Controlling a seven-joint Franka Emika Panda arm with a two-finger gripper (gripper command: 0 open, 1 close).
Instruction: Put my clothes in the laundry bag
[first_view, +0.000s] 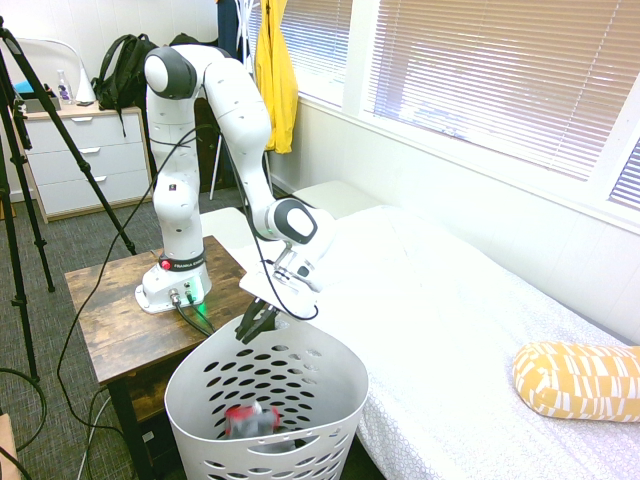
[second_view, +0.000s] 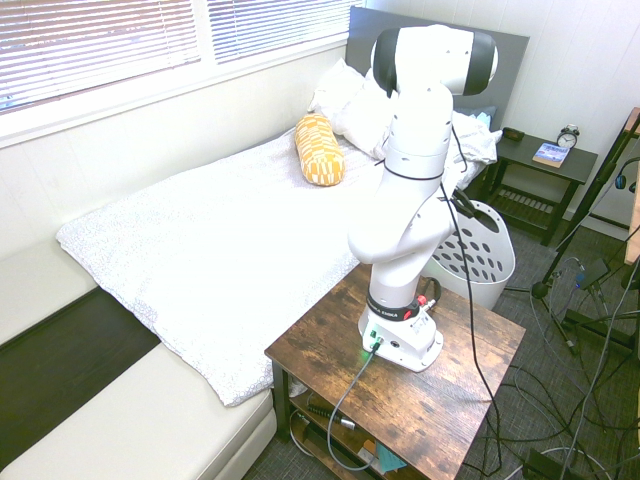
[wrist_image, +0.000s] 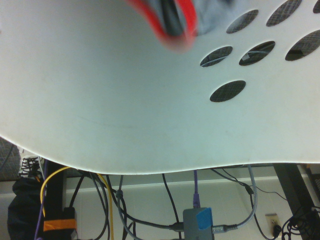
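Daylit bedroom: blinds (first_view: 480, 70) over a white bed (first_view: 470, 330), grey carpet (first_view: 60, 250), perhaps a dresser (first_view: 85, 160).

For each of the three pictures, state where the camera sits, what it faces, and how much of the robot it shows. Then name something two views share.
First exterior view: beyond the basket, facing arm, table and bed; whole arm and shut gripper show.
Second exterior view: opposite side, high up, facing the bed; the arm and its gripper fingers show.
Wrist view: above the basket, facing its wall; no robot parts show.
Shared: the exterior views both show the yellow pillow; first exterior and wrist views both show the grey and red garment.
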